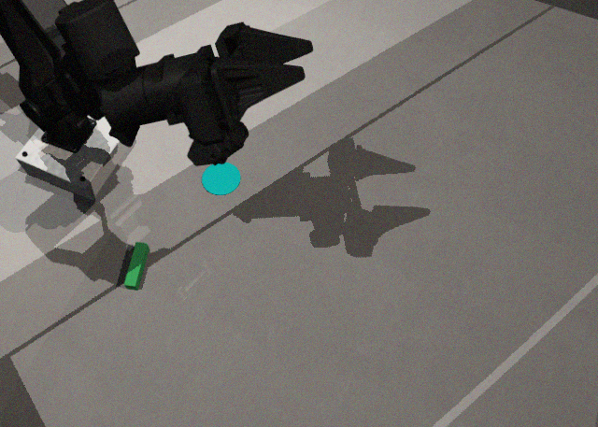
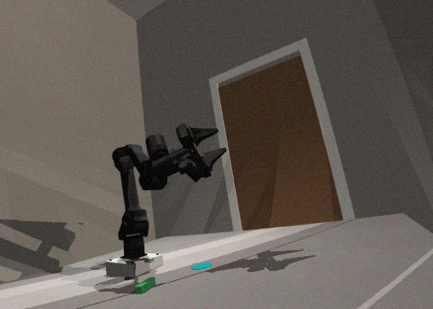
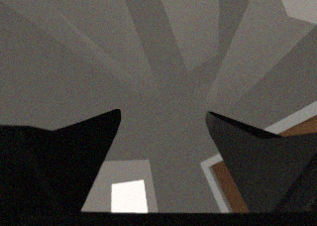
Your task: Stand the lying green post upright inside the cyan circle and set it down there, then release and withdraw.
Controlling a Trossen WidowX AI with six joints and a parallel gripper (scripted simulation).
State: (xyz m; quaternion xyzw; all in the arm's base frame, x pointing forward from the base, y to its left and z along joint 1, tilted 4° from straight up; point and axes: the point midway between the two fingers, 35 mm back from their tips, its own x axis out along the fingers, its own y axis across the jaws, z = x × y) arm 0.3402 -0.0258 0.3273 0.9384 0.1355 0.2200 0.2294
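Note:
The green post (image 1: 136, 265) (image 2: 145, 285) lies on its side on the floor, near the arm's base. The cyan circle (image 1: 220, 178) (image 2: 201, 266) is flat on the floor, with nothing standing on it; the gripper's body covers a little of its upper edge in the top view. My gripper (image 1: 307, 60) (image 2: 222, 139) (image 3: 163, 115) is open and empty, raised high above the floor and pointing roughly sideways, well away from the post. Neither the post nor the circle shows in the wrist view.
The arm's white base block (image 1: 35, 158) (image 2: 120, 268) stands close to the post. The arm's shadow falls on the floor beyond the circle. A brown door (image 2: 279, 141) in a pale frame is in the back wall.

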